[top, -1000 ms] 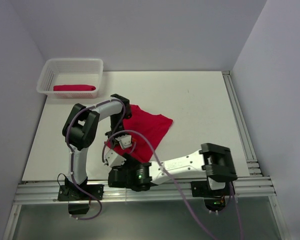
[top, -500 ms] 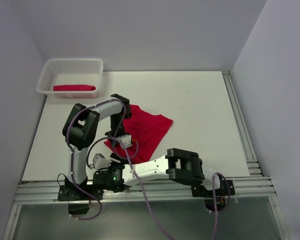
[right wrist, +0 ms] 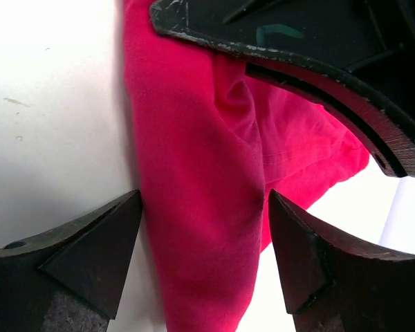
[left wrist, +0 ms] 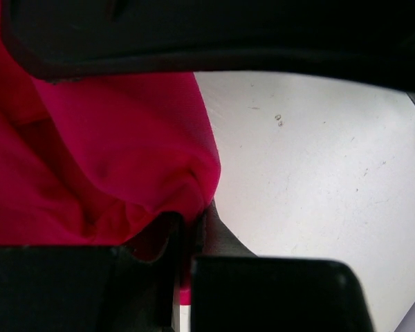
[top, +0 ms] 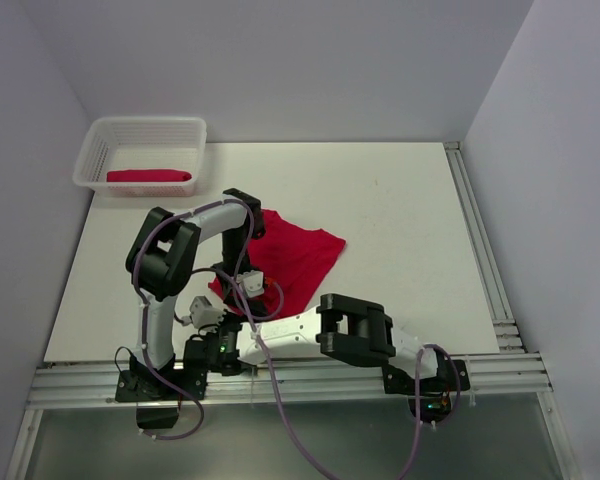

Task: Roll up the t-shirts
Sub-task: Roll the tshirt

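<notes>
- A small teal mark (right wrist: 275, 32) is seen on the black housing (right wrist: 332, 48) at the top of the right wrist view; it cannot be read as a letter or a brand.
- A loose t-shirt (top: 300, 255), crimson and plain, is spread crumpled on the white table (top: 400, 220), left of centre and near the arms. It forms a rough tilted four-sided patch with one corner pointing to the far right; its long axis cannot be told with certainty.
- A rolled t-shirt (top: 148, 176) is laid with its long axis left to right.
- The rolled t-shirt is held in the white lattice basket (top: 195, 150) at the far left corner, along the basket's near wall.
- The left gripper (left wrist: 191, 225) is clamped together on the near-left edge of the loose t-shirt, and the cloth is bunched up there.
- The right gripper (right wrist: 204, 263) is kept low beside it, with its fingers (right wrist: 90, 249) set wide apart and a fold of the same cloth lying between them; whether the cloth is touched cannot be told.
</notes>
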You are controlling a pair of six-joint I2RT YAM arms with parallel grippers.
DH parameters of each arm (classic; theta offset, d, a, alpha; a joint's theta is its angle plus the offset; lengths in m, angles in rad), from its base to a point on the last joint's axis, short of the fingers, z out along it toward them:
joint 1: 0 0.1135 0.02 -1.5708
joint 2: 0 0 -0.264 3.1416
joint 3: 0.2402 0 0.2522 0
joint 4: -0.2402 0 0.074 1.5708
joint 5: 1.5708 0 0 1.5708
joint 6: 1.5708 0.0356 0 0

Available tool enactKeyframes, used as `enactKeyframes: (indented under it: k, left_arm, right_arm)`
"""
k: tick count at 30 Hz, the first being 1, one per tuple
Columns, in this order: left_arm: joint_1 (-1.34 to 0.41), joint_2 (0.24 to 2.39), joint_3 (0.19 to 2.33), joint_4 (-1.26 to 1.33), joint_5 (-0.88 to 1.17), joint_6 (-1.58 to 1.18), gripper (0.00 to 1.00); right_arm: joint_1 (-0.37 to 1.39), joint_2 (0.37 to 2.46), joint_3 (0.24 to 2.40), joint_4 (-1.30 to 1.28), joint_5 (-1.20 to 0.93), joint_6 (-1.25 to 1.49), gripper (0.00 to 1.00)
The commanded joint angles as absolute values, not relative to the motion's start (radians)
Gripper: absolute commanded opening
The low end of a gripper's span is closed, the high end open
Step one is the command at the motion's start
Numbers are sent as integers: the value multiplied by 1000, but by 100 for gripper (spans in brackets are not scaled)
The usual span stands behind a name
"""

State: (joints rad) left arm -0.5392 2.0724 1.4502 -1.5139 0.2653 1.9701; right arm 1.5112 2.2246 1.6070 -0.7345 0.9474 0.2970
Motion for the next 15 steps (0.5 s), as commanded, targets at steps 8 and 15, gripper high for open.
enactKeyframes:
  k: [8,15]
  left_arm:
    - [-541,2131,1417,-1374,181,2085,0]
    - [-541,2129,1416,-1374,183,2088,0]
  right_arm:
    - [1517,2304,1658,-724,1077,304,77]
    - [1523,2344,1693,-710,1084,278,76]
